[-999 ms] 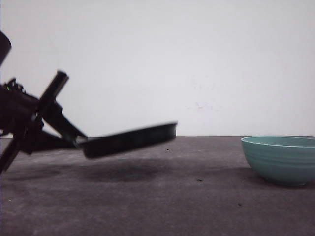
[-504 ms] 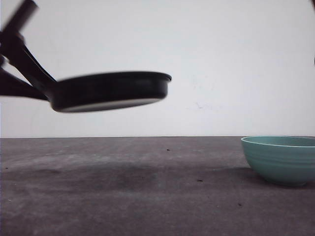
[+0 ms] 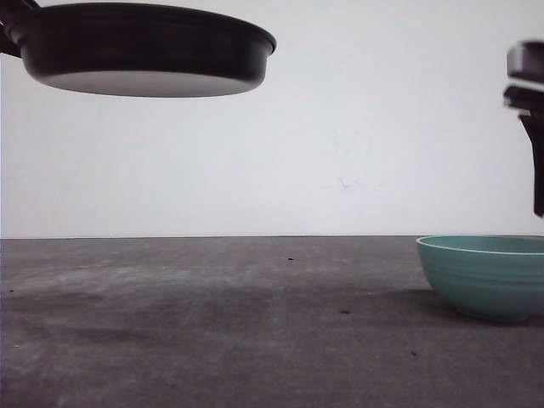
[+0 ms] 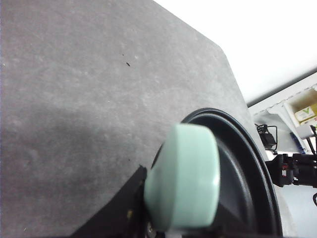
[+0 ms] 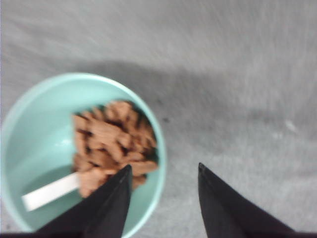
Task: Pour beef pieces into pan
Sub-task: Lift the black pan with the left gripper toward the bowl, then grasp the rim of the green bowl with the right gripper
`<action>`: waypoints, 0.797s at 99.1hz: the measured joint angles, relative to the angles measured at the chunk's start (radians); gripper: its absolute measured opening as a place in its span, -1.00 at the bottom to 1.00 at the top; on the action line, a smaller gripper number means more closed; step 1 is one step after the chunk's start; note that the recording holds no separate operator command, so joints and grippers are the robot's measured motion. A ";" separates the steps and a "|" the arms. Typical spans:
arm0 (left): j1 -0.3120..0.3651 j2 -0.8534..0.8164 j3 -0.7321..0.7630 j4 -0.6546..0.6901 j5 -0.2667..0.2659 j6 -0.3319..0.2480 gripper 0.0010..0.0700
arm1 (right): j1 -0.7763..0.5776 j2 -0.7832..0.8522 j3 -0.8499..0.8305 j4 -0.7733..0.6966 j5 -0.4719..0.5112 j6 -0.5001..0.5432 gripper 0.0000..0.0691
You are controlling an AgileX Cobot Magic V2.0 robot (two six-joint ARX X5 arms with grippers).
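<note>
The black pan hangs high over the left of the table, roughly level, its underside facing the front camera. My left gripper is shut on its mint-green handle, and the dark pan rim curves beyond it. The beef pieces lie in a heap inside the teal bowl, which stands on the table at the right. My right gripper hangs open above the bowl's rim, one finger over the beef and the other over bare table, touching nothing.
The dark grey table runs back to a white wall. A white strip lies in the bowl beside the beef. Part of my right arm shows blurred at the right edge, above the bowl.
The left arm has lifted the pan from just above the table up to the top of the front view and levelled it. The right arm has come into view above the bowl.
</note>
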 joint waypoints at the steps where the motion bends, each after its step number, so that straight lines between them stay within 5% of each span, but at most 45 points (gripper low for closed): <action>1: 0.000 0.000 0.000 -0.001 0.000 0.001 -0.87 | -0.002 0.004 0.000 -0.001 -0.003 0.000 -0.27; 24: 0.000 0.003 0.000 -0.009 0.000 0.005 -0.87 | -0.026 0.074 0.000 0.016 -0.012 0.007 -0.28; 45: 0.000 0.003 0.000 -0.010 -0.002 0.006 -0.87 | -0.027 0.126 0.000 0.039 -0.034 0.015 -0.68; 79: 0.000 0.003 0.000 -0.013 -0.027 0.028 -0.87 | -0.027 0.171 0.000 0.080 -0.065 0.038 -0.79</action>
